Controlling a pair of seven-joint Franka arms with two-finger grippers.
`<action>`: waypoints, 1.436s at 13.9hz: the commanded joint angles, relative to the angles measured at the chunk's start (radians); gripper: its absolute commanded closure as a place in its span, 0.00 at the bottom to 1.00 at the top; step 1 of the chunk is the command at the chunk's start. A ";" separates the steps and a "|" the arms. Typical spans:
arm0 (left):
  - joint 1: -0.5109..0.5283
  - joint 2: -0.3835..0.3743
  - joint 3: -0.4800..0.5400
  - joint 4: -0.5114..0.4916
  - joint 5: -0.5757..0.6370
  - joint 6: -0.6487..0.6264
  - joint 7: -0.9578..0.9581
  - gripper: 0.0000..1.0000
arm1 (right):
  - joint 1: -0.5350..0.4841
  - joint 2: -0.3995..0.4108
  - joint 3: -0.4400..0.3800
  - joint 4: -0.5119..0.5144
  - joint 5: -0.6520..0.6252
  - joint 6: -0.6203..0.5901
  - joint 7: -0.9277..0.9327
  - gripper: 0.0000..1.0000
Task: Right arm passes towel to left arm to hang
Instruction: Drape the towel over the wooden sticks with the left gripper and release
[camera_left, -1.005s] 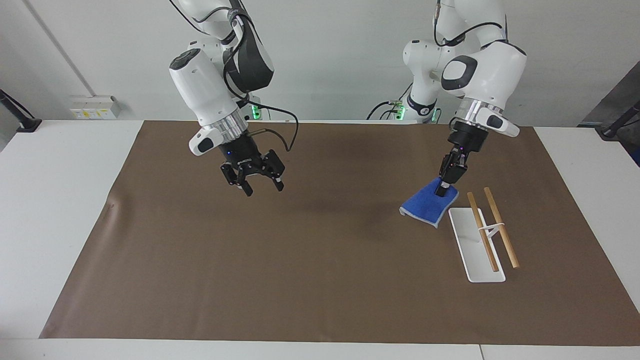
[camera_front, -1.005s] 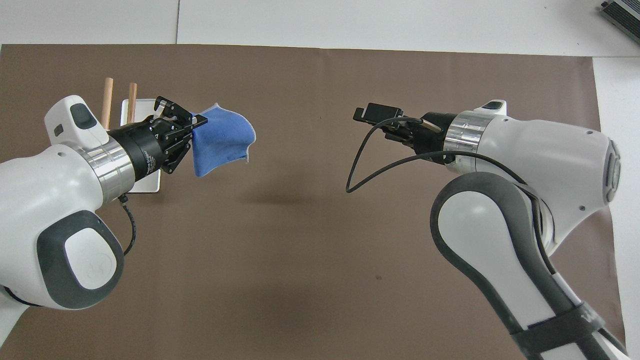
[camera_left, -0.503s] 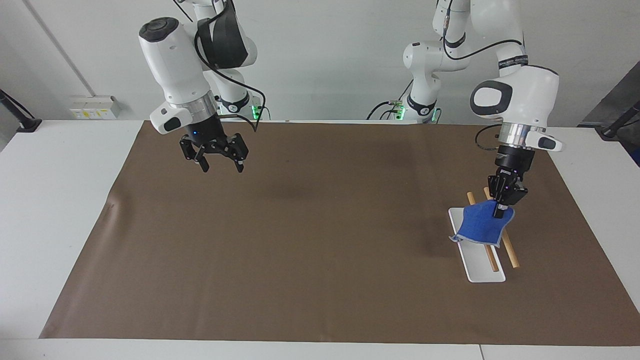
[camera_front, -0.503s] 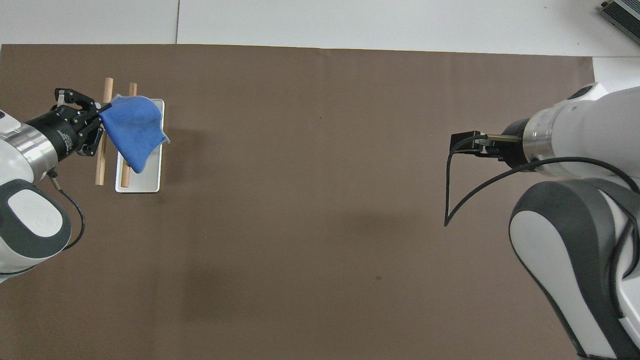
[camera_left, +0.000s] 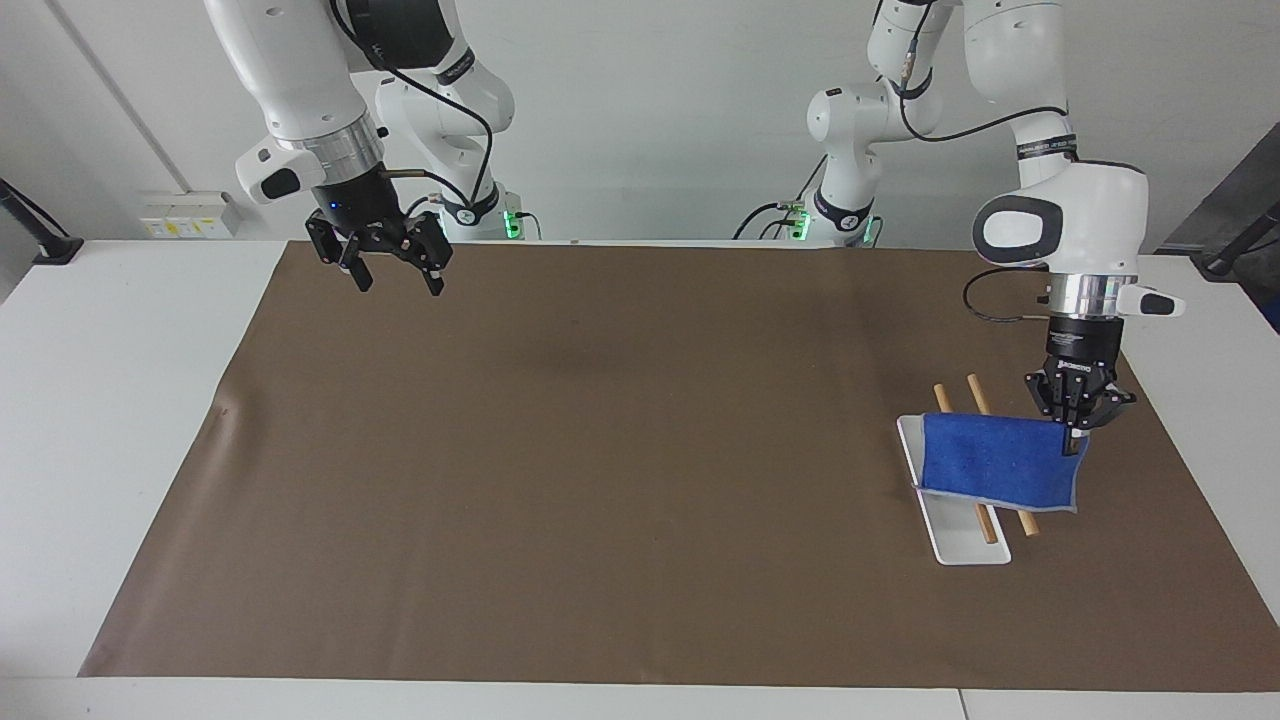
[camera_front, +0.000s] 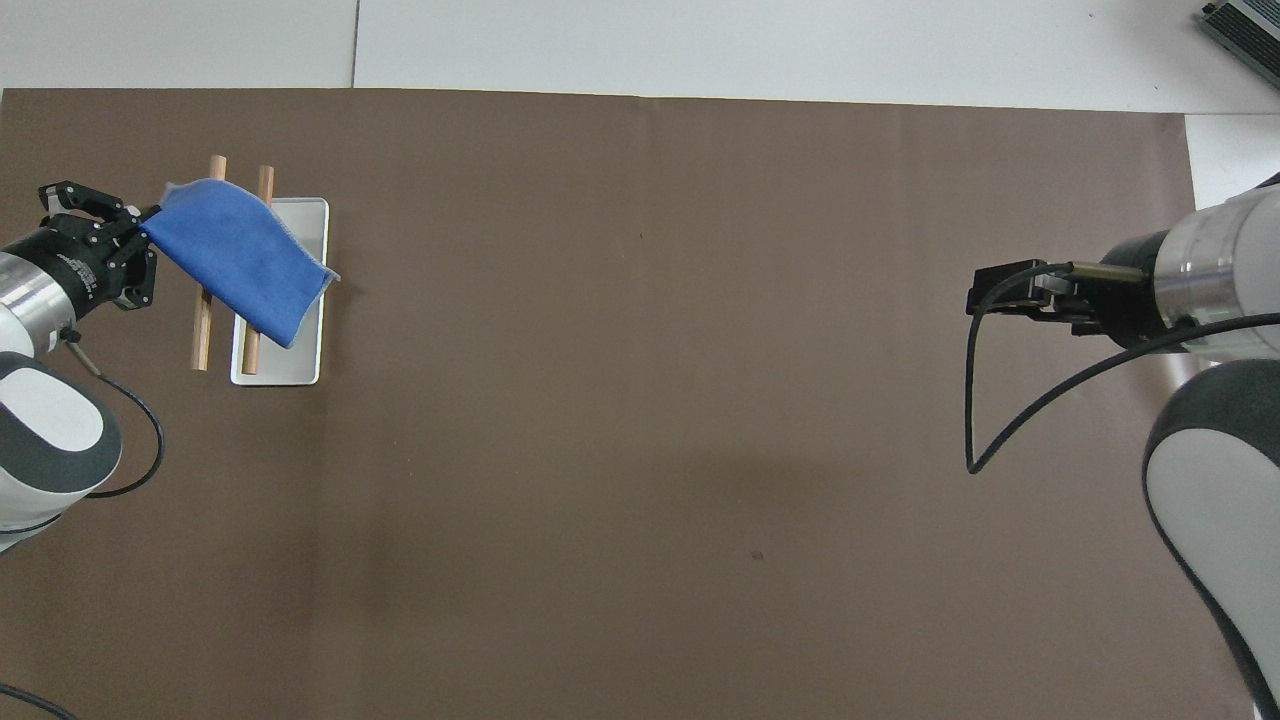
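Black fingers of the right gripper (camera_left: 382, 268) are spread wide and hold nothing, raised over the brown mat (camera_left: 620, 480) at the right arm's end. A corner of the blue towel (camera_left: 998, 463) is pinched by the closed left gripper (camera_left: 1076, 432), the cloth draped over two wooden rods (camera_front: 203, 320) above a white tray (camera_front: 300, 370). Only the facing view shows the white wall (camera_left: 650, 120) and wall sockets (camera_left: 190, 213).

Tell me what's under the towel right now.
The towel, held by the left gripper, hangs over two wooden rods and the white tray. The rods' middle parts and some tray surface are covered.
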 joint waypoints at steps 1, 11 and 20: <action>0.034 0.005 -0.012 -0.014 -0.026 0.040 -0.095 1.00 | -0.011 0.003 -0.009 0.066 -0.040 -0.073 0.012 0.00; 0.048 -0.008 -0.008 -0.044 -0.023 0.009 -0.155 0.00 | 0.025 -0.031 -0.170 0.032 -0.059 -0.173 -0.138 0.00; 0.112 -0.017 -0.003 -0.038 -0.020 -0.024 0.323 0.00 | 0.031 -0.032 -0.167 0.026 -0.044 -0.141 -0.149 0.00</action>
